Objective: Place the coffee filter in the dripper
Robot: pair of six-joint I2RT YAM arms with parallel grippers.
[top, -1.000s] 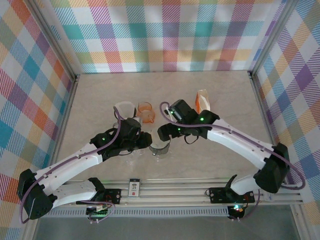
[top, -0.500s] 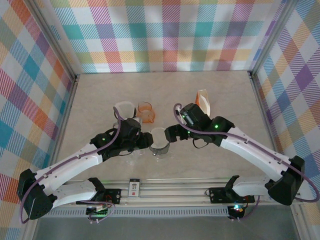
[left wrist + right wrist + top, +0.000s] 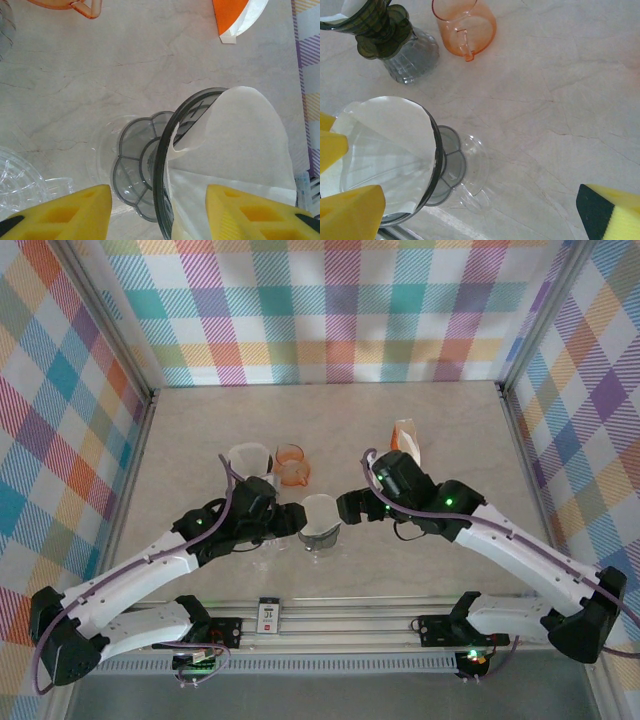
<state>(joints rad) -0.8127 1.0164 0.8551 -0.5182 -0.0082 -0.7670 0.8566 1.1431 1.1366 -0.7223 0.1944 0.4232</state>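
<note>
White paper coffee filter [image 3: 240,135] sits inside the smoky grey see-through dripper [image 3: 132,165]. It forms a folded cone open upward, with one side of the paper rising above the dark rim. Dripper stands upright on its scalloped foot and clear saucer. It is toward the near edge of the pale marbled table [image 3: 200,420], about midway between the left and right edges.

Left gripper [image 3: 288,522] is just beside the dripper on its left. Yellow fingers [image 3: 75,210] are about half open with the dripper rim in the gap between them. Nothing is clamped; whether either finger touches the rim cannot be told.

Right gripper [image 3: 350,508] is just beside the dripper on its right. Yellow fingers [image 3: 355,210] are wide apart, holding nothing. One overlaps the rim in the wrist view; contact unclear.

Orange transparent cup [image 3: 291,462] and a second dripper with a filter [image 3: 248,458] stand farther back. Orange-and-white packet [image 3: 405,440] is beyond the right arm.
</note>
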